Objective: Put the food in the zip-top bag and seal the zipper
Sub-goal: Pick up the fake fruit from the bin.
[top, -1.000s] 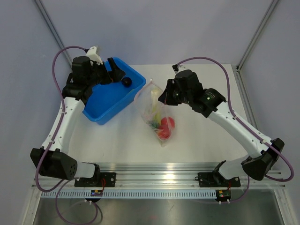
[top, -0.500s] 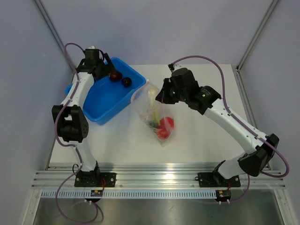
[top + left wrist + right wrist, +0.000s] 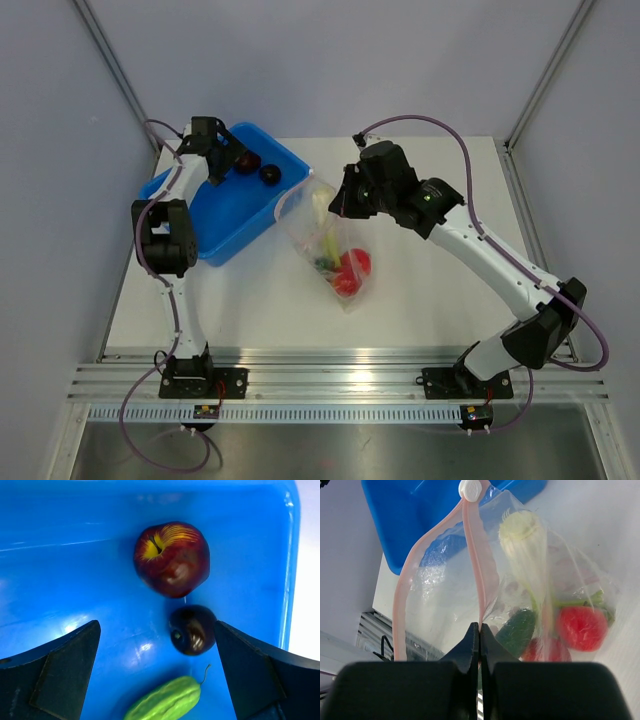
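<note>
White table (image 3: 430, 290): right gripper (image 3: 479, 630) clamped on zipper (image 3: 472, 545); left gripper (image 3: 156, 626) spread wide, empty, over blue bin (image 3: 75, 555).

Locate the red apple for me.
Left wrist view: the red apple sits in the blue bin, upper centre, just above the dark maroon fruit; a green cucumber lies below that.

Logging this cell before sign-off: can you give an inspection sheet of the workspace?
Surface: white table.
Job's things: zip-top bag mouth open, holding pale stalk, red fruit, green piece; apple, dark fruit and cucumber lie in the blue bin.
Clutter: nothing seen.
Grippers: left gripper open above the bin; right gripper shut on the zipper.
Cables: purple cables loop off both arms.
Surroundings: grey walls, metal frame posts.
</note>
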Robot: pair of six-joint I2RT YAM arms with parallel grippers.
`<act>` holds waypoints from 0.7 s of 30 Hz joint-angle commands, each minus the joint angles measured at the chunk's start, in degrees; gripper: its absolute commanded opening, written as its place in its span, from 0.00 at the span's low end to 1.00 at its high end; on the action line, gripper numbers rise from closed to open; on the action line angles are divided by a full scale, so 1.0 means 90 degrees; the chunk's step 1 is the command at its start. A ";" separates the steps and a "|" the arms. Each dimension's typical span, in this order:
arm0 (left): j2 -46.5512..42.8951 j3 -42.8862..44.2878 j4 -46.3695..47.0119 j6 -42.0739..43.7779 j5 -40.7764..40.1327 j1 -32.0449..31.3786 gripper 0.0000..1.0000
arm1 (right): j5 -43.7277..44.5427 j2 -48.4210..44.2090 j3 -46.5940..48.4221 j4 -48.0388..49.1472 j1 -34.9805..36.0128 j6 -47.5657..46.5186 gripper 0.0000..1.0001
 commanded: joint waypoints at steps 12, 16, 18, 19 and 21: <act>0.0464 -0.0012 0.1644 -0.1130 -0.0195 -0.0009 0.99 | -0.0024 0.0176 0.0395 -0.0012 -0.0035 -0.0170 0.00; 0.0757 0.0280 0.1529 -0.1169 -0.0254 -0.0009 0.99 | -0.0053 0.0225 0.0394 -0.0022 -0.0035 -0.0151 0.00; 0.0806 0.0213 0.1723 -0.1217 -0.0303 -0.0018 0.99 | -0.0073 0.0264 0.0395 -0.0022 -0.0045 -0.0151 0.00; 0.0836 0.0193 0.1801 -0.1218 -0.0303 -0.0009 0.99 | -0.0073 0.0274 0.0404 -0.0022 -0.0035 -0.0151 0.00; 0.0962 0.0290 0.1783 -0.1227 -0.0322 -0.0009 0.98 | -0.0073 0.0332 0.0414 -0.0031 -0.0035 -0.0160 0.00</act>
